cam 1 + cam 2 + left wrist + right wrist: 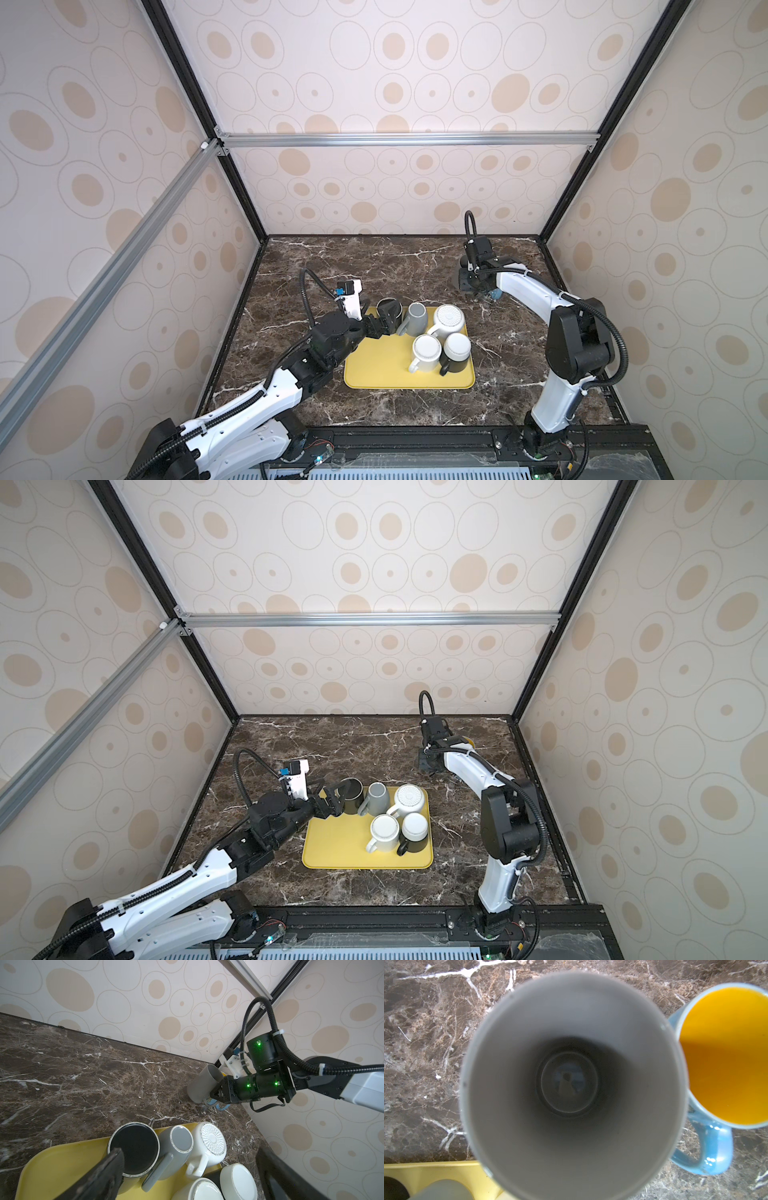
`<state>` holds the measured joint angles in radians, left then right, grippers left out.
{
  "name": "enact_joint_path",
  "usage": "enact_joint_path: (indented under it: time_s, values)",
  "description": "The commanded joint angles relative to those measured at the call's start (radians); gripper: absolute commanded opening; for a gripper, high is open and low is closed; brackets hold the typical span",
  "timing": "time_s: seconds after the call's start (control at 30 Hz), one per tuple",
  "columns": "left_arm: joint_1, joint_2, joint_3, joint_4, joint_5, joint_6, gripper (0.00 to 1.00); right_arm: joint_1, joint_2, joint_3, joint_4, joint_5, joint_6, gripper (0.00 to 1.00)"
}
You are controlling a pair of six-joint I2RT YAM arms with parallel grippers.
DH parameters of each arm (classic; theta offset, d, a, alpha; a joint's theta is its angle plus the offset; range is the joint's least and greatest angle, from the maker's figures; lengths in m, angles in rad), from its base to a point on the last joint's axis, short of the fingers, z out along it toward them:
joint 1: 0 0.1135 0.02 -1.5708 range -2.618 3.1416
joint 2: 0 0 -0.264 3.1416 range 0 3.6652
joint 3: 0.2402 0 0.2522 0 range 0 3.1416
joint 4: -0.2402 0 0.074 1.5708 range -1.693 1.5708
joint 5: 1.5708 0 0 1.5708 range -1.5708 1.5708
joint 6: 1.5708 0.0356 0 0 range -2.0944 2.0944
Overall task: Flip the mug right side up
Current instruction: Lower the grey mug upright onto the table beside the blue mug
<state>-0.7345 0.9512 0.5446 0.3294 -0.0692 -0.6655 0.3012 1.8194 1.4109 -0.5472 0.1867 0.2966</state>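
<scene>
Tilting slightly off upright, mouth upward, the grey mug (pixel 201 1084) is clamped in the right hand (pixel 216 1095) over the counter's (pixel 374 266) far right, beside a blue mug (pixel 716 1053); the left hand (pixel 386 321) gapes above the tray (pixel 374 365).

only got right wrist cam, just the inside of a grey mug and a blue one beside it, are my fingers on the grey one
Observer: Yes. The left wrist view shows the right gripper closed against the side of that tall grey mug.
Operator: where's the left arm
Observer: The left gripper is open at an upright black mug on the yellow tray's far left corner.
Operator: anything on the tray upside down
Observer: Four: a short grey mug, a ribbed white mug, a plain white mug and a white-based black mug.
</scene>
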Motion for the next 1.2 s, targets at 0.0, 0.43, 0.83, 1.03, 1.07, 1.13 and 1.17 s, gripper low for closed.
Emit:
enact_joint_path:
  time_s: [0.0,0.43,0.83,1.03,1.07,1.13,1.17]
  values:
    - [0.009,0.010,0.005,0.036,0.005,-0.005,0.99,-0.011,0.008,0.045,0.061,0.017,-0.013,0.00]
    - [0.008,0.020,-0.003,0.042,0.005,-0.006,0.99,-0.017,0.051,0.060,0.046,0.042,-0.029,0.00]
    - [0.008,0.029,-0.018,0.066,0.012,-0.015,0.99,-0.017,0.075,0.050,0.047,0.073,-0.042,0.00]
    - [0.009,0.034,-0.020,0.072,0.018,-0.018,0.99,-0.017,0.078,0.043,0.050,0.079,-0.047,0.00]
    - [0.009,0.036,-0.021,0.072,0.020,-0.017,0.99,-0.017,0.078,0.043,0.046,0.084,-0.047,0.00]
    - [0.008,0.041,-0.023,0.077,0.023,-0.020,1.00,-0.018,0.080,0.042,0.045,0.086,-0.045,0.00]
    - [0.008,0.043,-0.025,0.080,0.024,-0.021,1.00,-0.018,0.080,0.042,0.044,0.091,-0.044,0.00]
